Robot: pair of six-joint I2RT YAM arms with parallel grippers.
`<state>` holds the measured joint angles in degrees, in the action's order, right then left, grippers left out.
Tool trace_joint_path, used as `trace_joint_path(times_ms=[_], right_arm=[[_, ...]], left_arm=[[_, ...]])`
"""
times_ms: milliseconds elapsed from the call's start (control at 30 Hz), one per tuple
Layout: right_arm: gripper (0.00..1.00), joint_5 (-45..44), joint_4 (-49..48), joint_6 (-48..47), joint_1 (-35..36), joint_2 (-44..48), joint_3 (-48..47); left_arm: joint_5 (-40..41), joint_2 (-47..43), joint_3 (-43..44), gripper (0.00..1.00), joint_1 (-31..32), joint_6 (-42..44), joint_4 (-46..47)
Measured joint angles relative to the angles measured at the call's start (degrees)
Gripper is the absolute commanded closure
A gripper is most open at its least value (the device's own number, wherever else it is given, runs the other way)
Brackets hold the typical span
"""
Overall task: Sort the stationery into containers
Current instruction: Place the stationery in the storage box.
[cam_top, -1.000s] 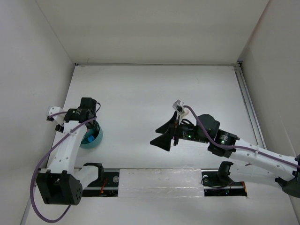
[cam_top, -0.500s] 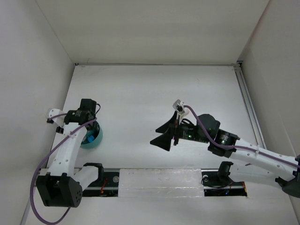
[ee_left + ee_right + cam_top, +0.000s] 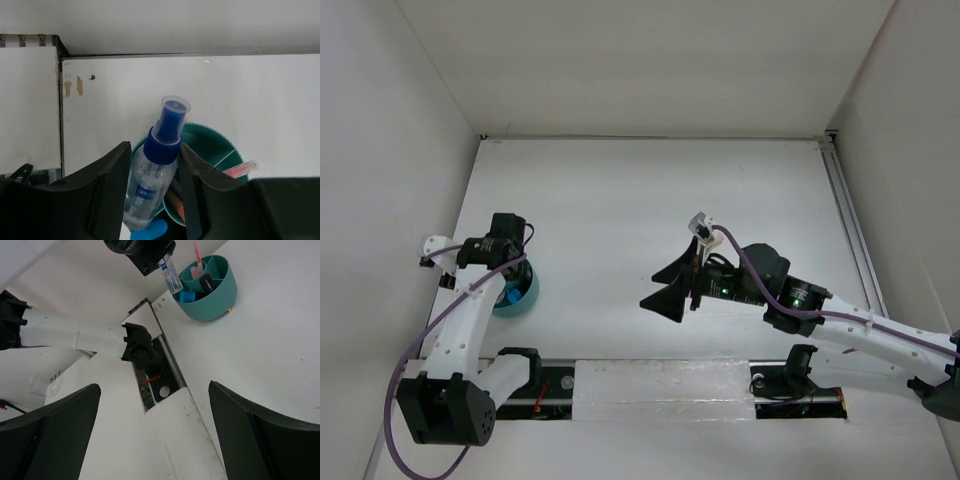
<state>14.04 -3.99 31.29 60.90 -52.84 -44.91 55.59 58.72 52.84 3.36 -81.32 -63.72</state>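
Note:
A round teal cup [image 3: 520, 294] stands at the table's left, near the left arm. It also shows in the left wrist view [image 3: 212, 145] and the right wrist view [image 3: 212, 297]. My left gripper [image 3: 155, 148] is easing open around the blue collar of a clear blue-capped spray bottle [image 3: 147, 180], held tilted over the cup's rim. The bottle also shows in the right wrist view [image 3: 169, 274]. The cup holds a pink-red pen [image 3: 240, 169], a black item [image 3: 208, 284] and a blue piece [image 3: 187, 296]. My right gripper [image 3: 666, 287] hangs open and empty over mid-table.
White walls enclose the table on the left, back and right. A metal rail [image 3: 845, 220] runs along the right edge. The arm bases and a mounting strip [image 3: 660, 385] line the near edge. The left arm's base [image 3: 142, 347] shows in the right wrist view.
My left wrist has barely moved. The right arm has not moved.

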Motion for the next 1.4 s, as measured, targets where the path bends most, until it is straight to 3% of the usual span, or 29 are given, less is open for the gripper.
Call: trace_joint_path(times_ms=[400,500,633,667,767,800,1133,1400], right_arm=[[0.05,-0.13,0.11,-0.02,0.00,0.00,-0.04],[0.05,-0.13,0.15,-0.02,0.00,0.00,-0.04],[0.05,-0.35,0.15,-0.15,0.00,0.00,-0.04],[0.05,-0.52,0.15,-0.24,0.00,-0.04,-0.04],[0.04,-1.55,0.20,-0.28,0.00,-0.17,-0.04],[0.04,-1.99,0.17,-0.31,0.00,-0.17,-0.04],[0.01,-12.48,2.64,-0.87,0.00,-6.56,-2.34],[0.01,-25.64,11.76,1.31,-0.90,-18.25,-9.70]], left_arm=[[0.13,-0.55,0.00,0.56,0.00,-0.39,0.02],[0.26,-1.05,0.00,0.50,0.00,-0.42,0.02],[0.48,-1.84,0.00,0.35,0.00,-0.22,0.00],[0.52,-1.99,0.00,0.26,0.07,-0.17,-0.02],[0.72,-2.27,0.20,0.11,0.74,0.76,0.04],[0.81,-2.27,0.48,0.00,1.16,1.42,0.20],[0.04,-3.34,10.75,0.00,1.97,20.26,11.93],[-13.66,-15.67,6.03,0.00,1.97,40.46,26.97]])
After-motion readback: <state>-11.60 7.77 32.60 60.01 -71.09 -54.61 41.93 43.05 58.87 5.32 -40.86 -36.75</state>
